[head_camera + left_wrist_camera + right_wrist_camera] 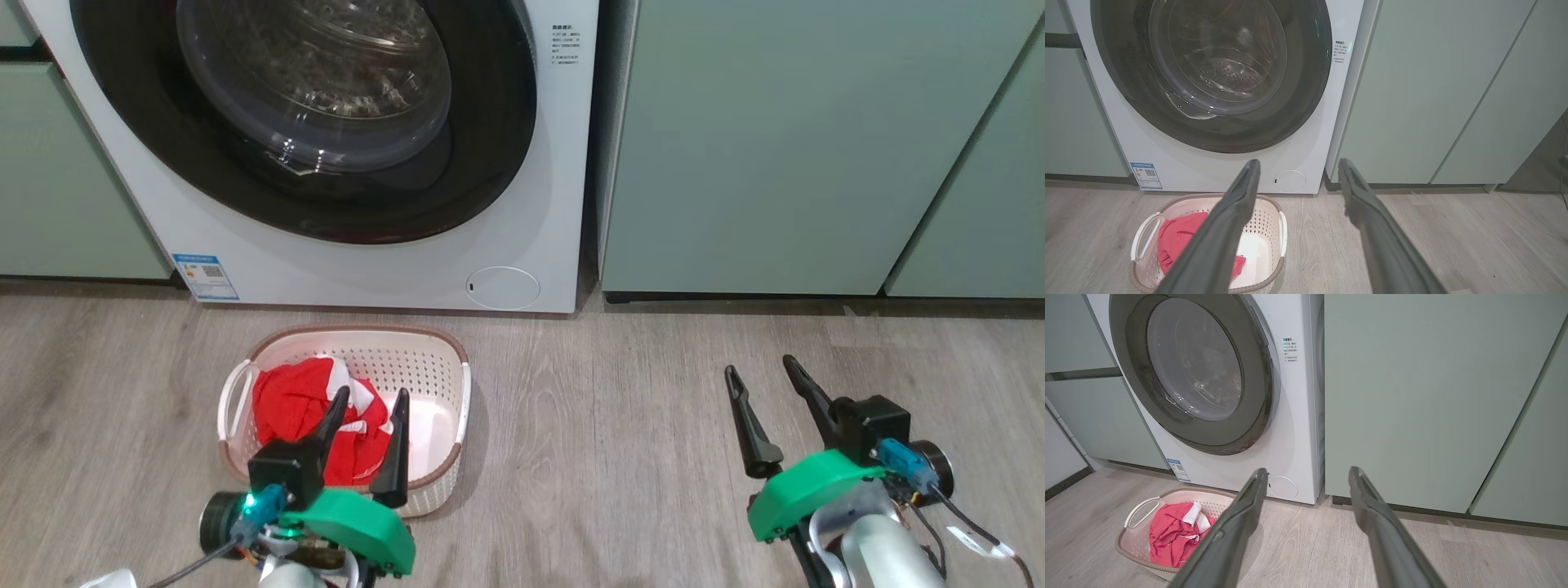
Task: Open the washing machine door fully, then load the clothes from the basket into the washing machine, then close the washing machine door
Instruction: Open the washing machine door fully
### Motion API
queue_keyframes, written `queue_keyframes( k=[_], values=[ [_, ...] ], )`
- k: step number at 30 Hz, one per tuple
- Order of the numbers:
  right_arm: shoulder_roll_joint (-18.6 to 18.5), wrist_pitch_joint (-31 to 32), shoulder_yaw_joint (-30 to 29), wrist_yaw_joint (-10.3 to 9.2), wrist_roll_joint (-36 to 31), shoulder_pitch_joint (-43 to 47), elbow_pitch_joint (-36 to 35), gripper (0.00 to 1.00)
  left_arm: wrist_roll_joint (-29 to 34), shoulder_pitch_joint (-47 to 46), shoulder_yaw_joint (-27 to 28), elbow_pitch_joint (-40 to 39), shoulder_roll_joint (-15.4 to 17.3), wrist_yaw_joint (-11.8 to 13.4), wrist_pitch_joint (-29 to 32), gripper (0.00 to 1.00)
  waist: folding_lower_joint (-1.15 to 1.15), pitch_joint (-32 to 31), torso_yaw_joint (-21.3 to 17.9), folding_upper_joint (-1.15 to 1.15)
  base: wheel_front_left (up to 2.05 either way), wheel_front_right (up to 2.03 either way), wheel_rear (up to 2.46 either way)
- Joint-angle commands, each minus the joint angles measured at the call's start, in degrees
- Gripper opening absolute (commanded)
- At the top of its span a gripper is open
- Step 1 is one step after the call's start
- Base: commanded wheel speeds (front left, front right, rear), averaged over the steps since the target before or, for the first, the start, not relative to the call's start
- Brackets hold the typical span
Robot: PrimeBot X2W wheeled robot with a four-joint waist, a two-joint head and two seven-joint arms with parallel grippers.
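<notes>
A pale green cabinet (57,180) stands left of the washing machine (522,204), whose washing machine door (490,122) lies closed against its front. Just before it on the wood floor (604,425) sits the basket (445,343), the red clothes (290,400) heaped in its left half. The left gripper (372,394) hovers over the basket, fingers spread and empty. Further right, the right gripper (759,366) hangs above the floor, fingers likewise spread, before a second green cabinet (775,139).

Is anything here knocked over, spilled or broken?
Nothing stands out. The basket sits upright on the floor before the washing machine, the red clothes all inside it, and the washing machine door looks intact.
</notes>
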Motion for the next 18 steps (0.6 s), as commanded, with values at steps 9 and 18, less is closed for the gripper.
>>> queue_keyframes(
  k=[9,18],
  values=[
    [-0.11,-0.54,1.43,-0.01,-0.42,-3.08,-2.54,1.0,1.23,-2.18,2.24,-2.9,0.41,1.33,-0.72,1.0,0.0,0.2,0.05,0.0,0.0,0.0,0.0],
    [-0.11,-0.54,1.94,-0.01,1.97,-2.86,-3.75,0.0,0.7,-2.13,2.33,-3.01,0.41,1.52,-0.72,1.0,0.0,0.7,0.32,0.0,0.0,0.0,0.0]
  ],
)
